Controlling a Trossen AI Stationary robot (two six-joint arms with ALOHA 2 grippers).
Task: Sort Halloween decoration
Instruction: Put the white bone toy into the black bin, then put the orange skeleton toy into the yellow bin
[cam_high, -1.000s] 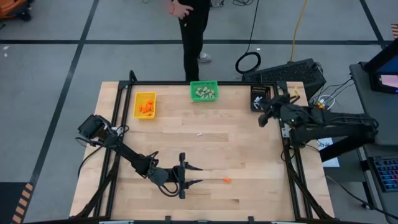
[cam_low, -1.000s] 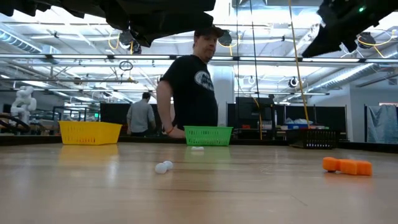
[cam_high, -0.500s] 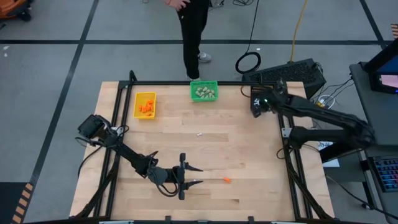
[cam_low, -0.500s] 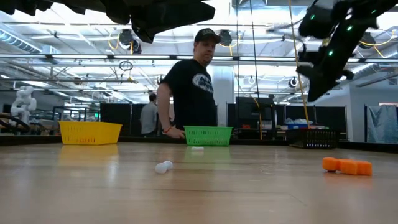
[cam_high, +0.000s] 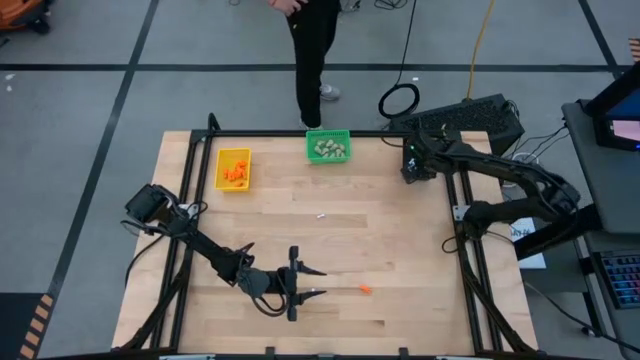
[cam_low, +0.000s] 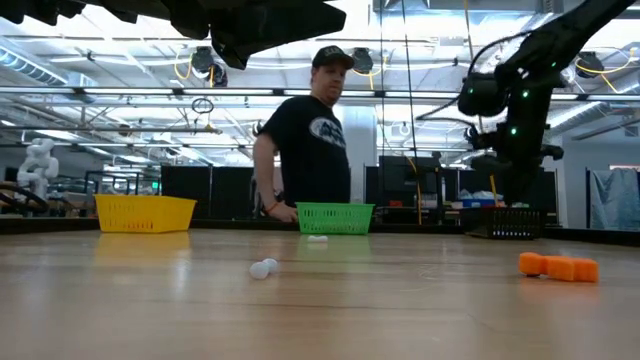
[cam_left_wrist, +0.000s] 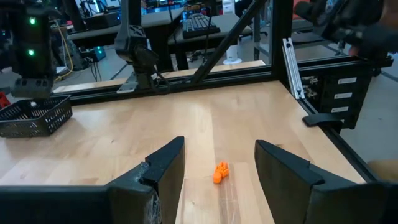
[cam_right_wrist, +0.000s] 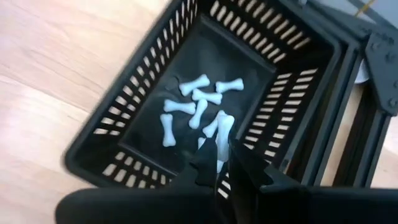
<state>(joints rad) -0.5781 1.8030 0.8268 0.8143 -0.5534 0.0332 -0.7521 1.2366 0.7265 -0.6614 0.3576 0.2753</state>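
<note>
White bones (cam_right_wrist: 198, 104) fill a black slatted bin (cam_right_wrist: 291, 118); one orange piece (cam_left_wrist: 220, 172) is on the table.

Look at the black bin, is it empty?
No, the black bin holds several white bones, seen past the right gripper above it.

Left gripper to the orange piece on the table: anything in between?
Nothing visible. The left gripper is open, and the orange piece lies on bare table just ahead of its fingers, nothing beside it.
</note>
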